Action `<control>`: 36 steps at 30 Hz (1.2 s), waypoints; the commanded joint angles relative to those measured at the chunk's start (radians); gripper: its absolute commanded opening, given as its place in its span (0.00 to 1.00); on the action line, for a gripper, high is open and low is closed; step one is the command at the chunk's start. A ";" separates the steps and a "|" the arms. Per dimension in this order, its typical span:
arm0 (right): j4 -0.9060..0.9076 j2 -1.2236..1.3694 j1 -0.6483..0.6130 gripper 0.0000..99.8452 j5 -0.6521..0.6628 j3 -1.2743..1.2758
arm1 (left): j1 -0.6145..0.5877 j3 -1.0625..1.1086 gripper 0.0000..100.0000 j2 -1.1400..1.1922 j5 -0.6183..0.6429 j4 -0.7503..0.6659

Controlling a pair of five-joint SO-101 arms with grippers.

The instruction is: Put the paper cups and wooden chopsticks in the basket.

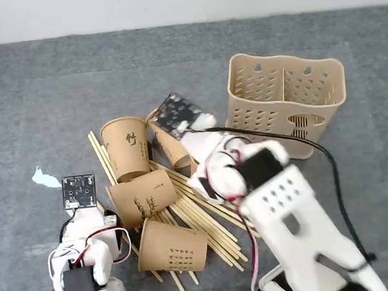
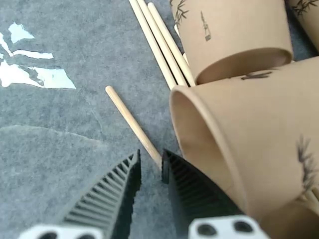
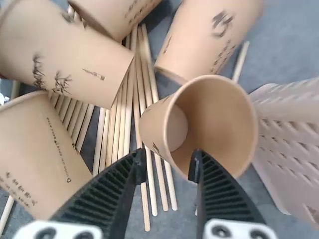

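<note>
In the right wrist view my right gripper is opening around the rim of a brown paper cup, one finger inside and one outside; the cup's mouth faces the camera, beside the beige basket. In the high view that cup sits left of the basket. Four more cups lie on their sides over a spread of wooden chopsticks. My left gripper is low over the table, slightly open at the end of a single chopstick, next to a lying cup.
The grey felt table has free room at the left and back. A white scrap lies on it near the left arm. The basket has two compartments with nothing in them. A black cable runs from the right arm past the basket's front.
</note>
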 commanded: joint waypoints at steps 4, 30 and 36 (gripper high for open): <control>-0.101 0.159 -0.010 0.16 0.012 -0.066 | -0.008 -0.010 0.08 -0.003 -0.009 -0.009; 0.426 0.226 -0.008 0.01 0.129 -0.825 | -0.008 -0.010 0.08 -0.003 -0.008 -0.009; 0.424 0.205 0.056 0.01 0.255 -0.994 | -0.008 -0.010 0.08 -0.003 -0.008 -0.009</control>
